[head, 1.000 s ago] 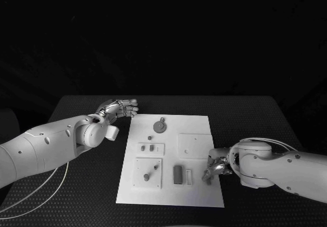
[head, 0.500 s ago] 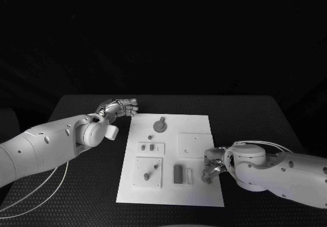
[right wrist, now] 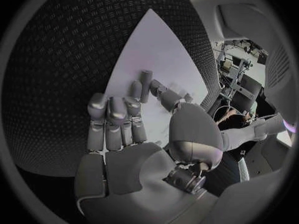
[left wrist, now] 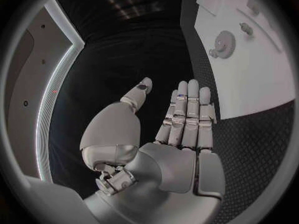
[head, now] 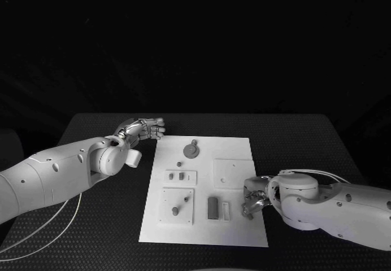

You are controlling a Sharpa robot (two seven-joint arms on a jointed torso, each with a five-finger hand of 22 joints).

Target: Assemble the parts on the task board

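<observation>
The black counter point(head: 98, 226) carries the white task board point(head: 232, 149) at its middle, with small grey parts point(head: 212, 207) in its recesses. The left hand point(head: 142, 130) hovers off the board's far left corner, fingers straight, holding nothing. The right hand point(head: 254, 199) sits over the board's right edge, fingers curled; whether it grips anything cannot be told.

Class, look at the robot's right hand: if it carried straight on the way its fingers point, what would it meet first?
Probably the task board. The right hand points almost straight down at it, though depth is hard to judge.
</observation>
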